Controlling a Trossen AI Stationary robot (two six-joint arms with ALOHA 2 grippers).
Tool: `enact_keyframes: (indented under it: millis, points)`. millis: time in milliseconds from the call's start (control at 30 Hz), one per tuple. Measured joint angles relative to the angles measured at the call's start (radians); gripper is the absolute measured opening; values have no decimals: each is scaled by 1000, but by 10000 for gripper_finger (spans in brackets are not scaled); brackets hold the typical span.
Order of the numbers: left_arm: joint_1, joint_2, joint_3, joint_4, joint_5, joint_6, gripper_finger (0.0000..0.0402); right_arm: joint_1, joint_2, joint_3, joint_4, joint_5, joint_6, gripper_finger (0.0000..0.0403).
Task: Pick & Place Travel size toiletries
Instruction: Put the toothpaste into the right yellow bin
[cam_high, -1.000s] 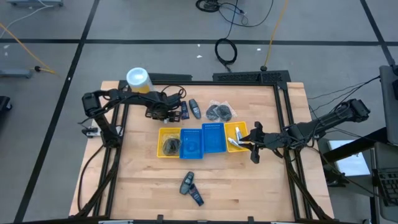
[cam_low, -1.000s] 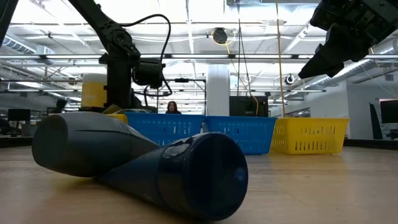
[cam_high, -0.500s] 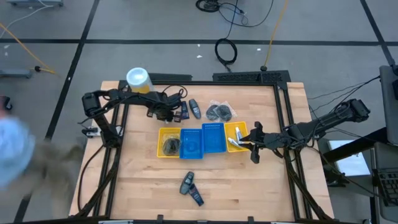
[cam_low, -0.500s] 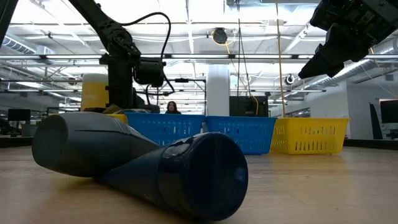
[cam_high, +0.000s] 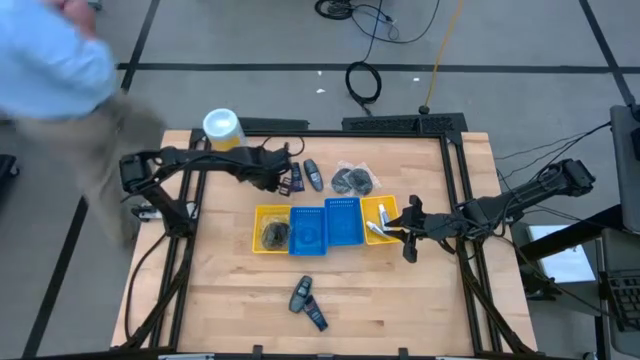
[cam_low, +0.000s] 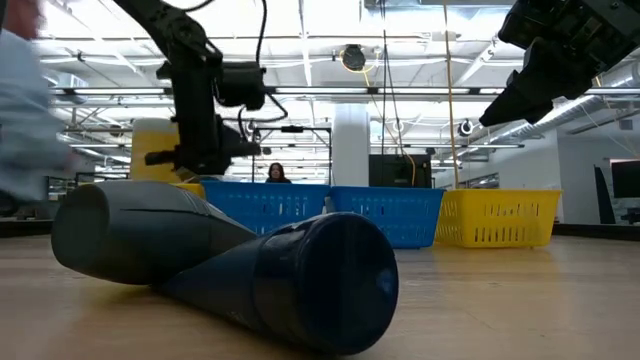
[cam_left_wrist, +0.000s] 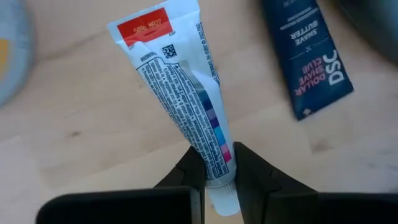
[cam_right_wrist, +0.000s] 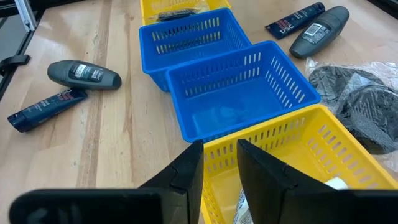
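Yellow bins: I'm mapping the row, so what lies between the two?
Two blue bins, side by side, between the yellow bins; the high view shows it.

Wooden table (cam_high: 230, 290): four bins (cam_high: 325, 226), scattered toiletries (cam_high: 307, 302), yellow canister (cam_high: 222, 128).

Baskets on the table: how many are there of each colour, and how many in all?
Yellow baskets: 2
Blue baskets: 2
Total: 4

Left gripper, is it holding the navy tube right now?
No, the left gripper is shut on the white tube, while the navy tube lies apart on the table.
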Motion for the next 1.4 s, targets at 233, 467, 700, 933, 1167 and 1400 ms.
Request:
enact_keyframes:
  millis: [233, 467, 700, 933, 1167, 1400]
  points:
    - [-80, -77, 22, 121, -34, 97, 43, 0, 0, 0, 66, 54, -30, 89]
    - [-189, -137, 23, 382, 16, 232, 43, -3, 0, 0, 169, 81, -83, 89]
    - [-305, -128, 25, 694, 36, 364, 43, -3, 0, 0, 297, 106, -123, 89]
    - [-406, -114, 25, 838, -72, 456, 43, -21, 8, 0, 400, 185, -170, 89]
    - [-470, -68, 25, 932, -204, 509, 43, -81, 90, 0, 545, 181, -211, 89]
    - [-502, -8, 24, 1033, -247, 564, 43, -123, 194, 1, 767, 174, -280, 89]
